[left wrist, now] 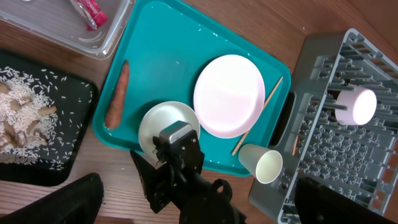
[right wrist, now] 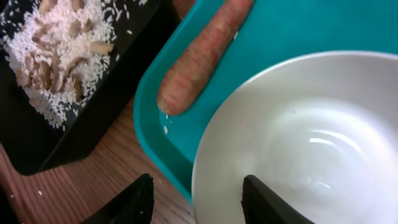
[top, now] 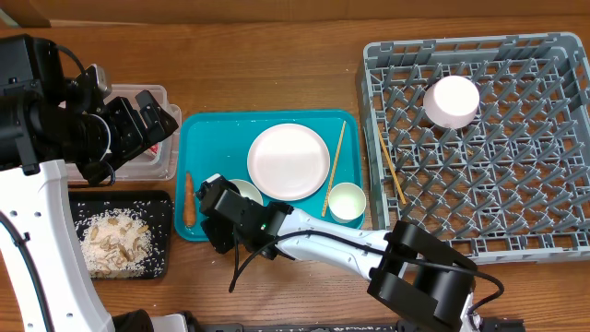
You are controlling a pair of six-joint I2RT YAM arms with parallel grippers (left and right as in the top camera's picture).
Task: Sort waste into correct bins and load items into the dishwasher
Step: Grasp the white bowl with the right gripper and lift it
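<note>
Right gripper (right wrist: pixel 198 182) jaws apart, straddling rim of white bowl (right wrist: pixel 298 137) on teal tray (right wrist: pixel 292 31)

robot lab bench, staged as a dish-clearing station. plain brown wooden worktop (top: pixel 277 65). left robot arm (top: pixel 37 231) and right robot arm (top: pixel 332 244), white and black, reach over it. large square grey plastic dish rack with upright pegs (top: pixel 516 184) beside a teal plastic tray (top: pixel 217 148) of white tableware. shallow black rectangular tray (top: pixel 163 207) holds rice scraps.

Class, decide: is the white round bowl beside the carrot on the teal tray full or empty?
Empty: the white round bowl shows only its bare glossy inside, no food.
</note>
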